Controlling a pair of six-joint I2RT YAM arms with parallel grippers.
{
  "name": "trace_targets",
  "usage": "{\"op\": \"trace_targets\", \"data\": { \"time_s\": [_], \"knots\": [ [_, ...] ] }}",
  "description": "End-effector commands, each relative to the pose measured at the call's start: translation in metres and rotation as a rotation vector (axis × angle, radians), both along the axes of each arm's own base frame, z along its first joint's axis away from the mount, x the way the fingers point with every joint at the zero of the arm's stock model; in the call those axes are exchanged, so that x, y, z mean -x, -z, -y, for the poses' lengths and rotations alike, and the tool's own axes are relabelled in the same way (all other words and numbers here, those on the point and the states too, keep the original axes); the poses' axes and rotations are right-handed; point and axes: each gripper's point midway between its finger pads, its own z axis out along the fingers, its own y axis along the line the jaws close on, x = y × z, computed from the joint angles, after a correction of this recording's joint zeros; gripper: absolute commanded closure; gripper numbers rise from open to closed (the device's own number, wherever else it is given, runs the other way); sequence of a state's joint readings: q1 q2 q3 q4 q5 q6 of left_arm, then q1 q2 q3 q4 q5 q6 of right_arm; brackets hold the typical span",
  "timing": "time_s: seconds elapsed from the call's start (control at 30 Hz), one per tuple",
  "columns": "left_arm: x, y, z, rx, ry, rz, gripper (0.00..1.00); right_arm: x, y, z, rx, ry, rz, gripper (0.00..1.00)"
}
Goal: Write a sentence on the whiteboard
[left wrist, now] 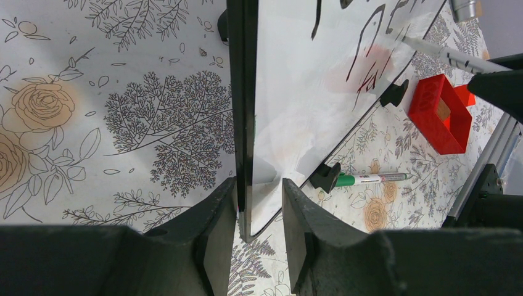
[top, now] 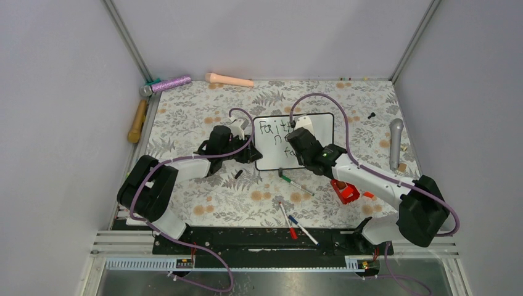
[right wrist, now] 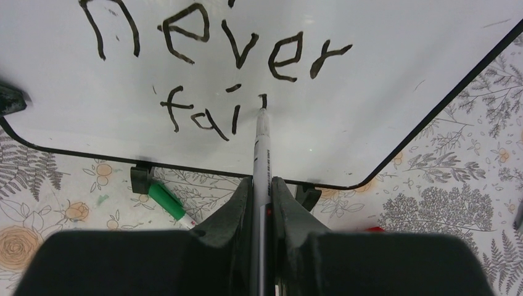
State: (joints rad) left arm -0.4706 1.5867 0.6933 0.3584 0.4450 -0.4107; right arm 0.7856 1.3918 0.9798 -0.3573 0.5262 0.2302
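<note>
The whiteboard (top: 266,158) stands tilted at the middle of the floral mat. My left gripper (left wrist: 259,185) is shut on the whiteboard's (left wrist: 296,92) left edge near the bottom corner, one finger on the black frame, the other on the white face. My right gripper (right wrist: 262,182) is shut on a grey marker (right wrist: 262,148). Its tip touches the whiteboard (right wrist: 401,74) at a short stroke just after "fai". The sentence (right wrist: 216,43) reads "never" with "fai" on the line below. The top line of the sentence (top: 271,128) shows as "Fait" beside my right gripper (top: 295,132), which hides the rest.
A green-capped marker (top: 296,185) lies just in front of the board's feet, and a red box (top: 344,191) sits beside my right arm. Two more markers (top: 287,220) lie near the front edge. A grey microphone (top: 396,142), a purple microphone (top: 166,84) and a wooden handle (top: 137,121) line the mat's edges.
</note>
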Motion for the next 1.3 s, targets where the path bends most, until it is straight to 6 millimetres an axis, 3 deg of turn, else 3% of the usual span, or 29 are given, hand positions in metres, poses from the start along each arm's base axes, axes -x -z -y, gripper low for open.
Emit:
{"op": "trace_targets", "data": {
  "time_s": [0.0, 0.4, 0.6, 0.9, 1.27],
  "knots": [
    [-0.012, -0.027, 0.006, 0.031, 0.006, 0.096, 0.68, 0.007, 0.005, 0.002, -0.041, 0.009, -0.021, 1.00],
    [-0.012, -0.027, 0.005, 0.029, 0.004, 0.095, 0.68, 0.015, 0.014, 0.005, -0.045, 0.005, -0.048, 1.00],
    [-0.012, -0.027, 0.005, 0.029, 0.004, 0.096, 0.68, 0.017, 0.002, 0.003, -0.074, -0.004, -0.036, 1.00],
    [-0.012, -0.027, 0.006, 0.030, 0.007, 0.095, 0.68, 0.014, -0.031, 0.010, -0.113, 0.003, 0.055, 1.00],
    [-0.012, -0.027, 0.005, 0.030, 0.005, 0.096, 0.68, 0.004, -0.026, 0.020, -0.042, 0.047, 0.053, 1.00]
  ]
}}
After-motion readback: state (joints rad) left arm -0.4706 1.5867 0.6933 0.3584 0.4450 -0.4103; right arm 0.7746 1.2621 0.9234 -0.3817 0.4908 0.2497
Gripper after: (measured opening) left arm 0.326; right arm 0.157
